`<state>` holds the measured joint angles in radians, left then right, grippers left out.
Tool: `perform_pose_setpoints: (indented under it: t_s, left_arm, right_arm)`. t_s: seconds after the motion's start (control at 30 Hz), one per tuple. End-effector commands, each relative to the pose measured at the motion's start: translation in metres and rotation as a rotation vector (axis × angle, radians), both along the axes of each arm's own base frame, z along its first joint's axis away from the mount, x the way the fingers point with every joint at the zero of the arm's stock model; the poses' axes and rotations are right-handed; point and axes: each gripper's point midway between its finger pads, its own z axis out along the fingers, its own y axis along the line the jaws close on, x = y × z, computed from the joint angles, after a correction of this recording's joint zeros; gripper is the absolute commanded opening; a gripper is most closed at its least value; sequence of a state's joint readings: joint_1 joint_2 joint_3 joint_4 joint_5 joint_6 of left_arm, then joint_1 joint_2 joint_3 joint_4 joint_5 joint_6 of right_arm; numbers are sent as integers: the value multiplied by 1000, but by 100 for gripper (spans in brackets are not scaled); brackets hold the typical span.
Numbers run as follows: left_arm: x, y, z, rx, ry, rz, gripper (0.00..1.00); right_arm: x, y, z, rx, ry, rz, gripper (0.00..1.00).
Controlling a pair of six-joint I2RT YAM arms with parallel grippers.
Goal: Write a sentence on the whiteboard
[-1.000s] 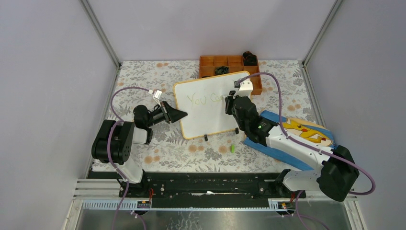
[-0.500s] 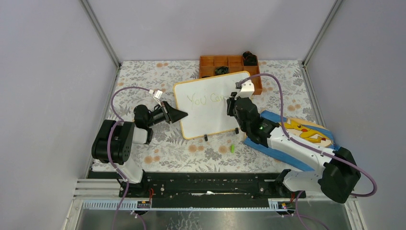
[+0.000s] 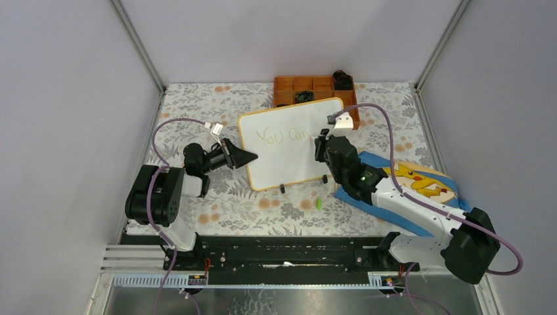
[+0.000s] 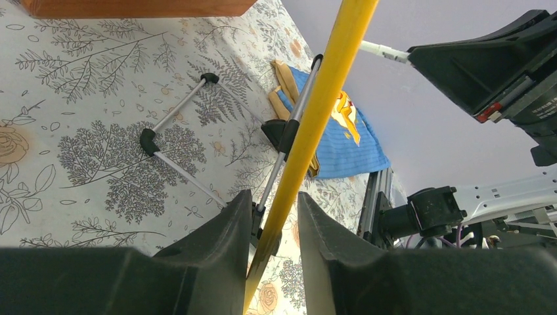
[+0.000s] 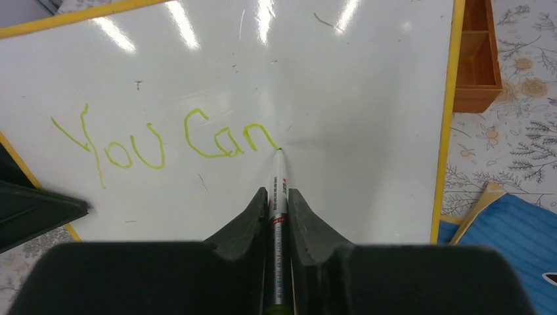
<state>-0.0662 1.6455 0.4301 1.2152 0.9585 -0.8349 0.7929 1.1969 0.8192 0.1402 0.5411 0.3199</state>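
Note:
The whiteboard (image 3: 282, 164) (image 5: 341, 79), white with a thin yellow frame, stands tilted mid-table on small black feet. On it the sentence (image 3: 282, 136) (image 5: 164, 141) reads "You Can" in light green. My right gripper (image 3: 320, 146) (image 5: 278, 191) is shut on a silver marker (image 5: 279, 177), whose tip touches the board at the end of the "n". My left gripper (image 3: 253, 157) (image 4: 274, 197) is part open around the whiteboard's left edge, the yellow frame (image 4: 315, 111) running between its fingers.
An orange wooden tray (image 3: 315, 88) with dark items sits behind the board. A blue cartoon-print cloth (image 3: 414, 184) lies under my right arm. A small green cap (image 3: 318, 203) lies in front of the board. The board's metal stand legs (image 4: 174, 121) rest on the floral tablecloth.
My right gripper has slid to the right along the board with the marker, and the word "Can" now shows in full. The left arm has not moved.

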Motion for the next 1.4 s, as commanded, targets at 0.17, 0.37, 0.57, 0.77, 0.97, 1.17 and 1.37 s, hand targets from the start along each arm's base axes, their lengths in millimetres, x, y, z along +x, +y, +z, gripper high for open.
perform_pose_setpoints:
  t_s: [0.17, 0.37, 0.57, 0.77, 0.97, 1.17, 1.37]
  left_arm:
    - [2, -3, 18, 9, -92, -13, 41]
    - [3, -2, 20, 11, -98, -10, 42]
    - [5, -1, 19, 28, -98, -1, 42]
    - [8, 0, 10, 51, -68, 8, 42]
    - [10, 1, 4, 69, -49, 13, 40]
    - [11, 1, 4, 72, -50, 17, 40]
    - [12, 2, 3, 81, -50, 24, 40]
  right_arm:
    - [-14, -11, 65, 140, -120, 20, 0]
    - [-46, 11, 73, 107, -185, 113, 0]
    - [-66, 42, 51, 59, -171, 172, 0]
    - [-80, 78, 22, 46, -136, 246, 0]
    - [-90, 105, 7, 55, -137, 276, 0]
    - [-83, 122, -1, 41, -130, 274, 0]
    - [-81, 138, -11, 33, -107, 293, 0]
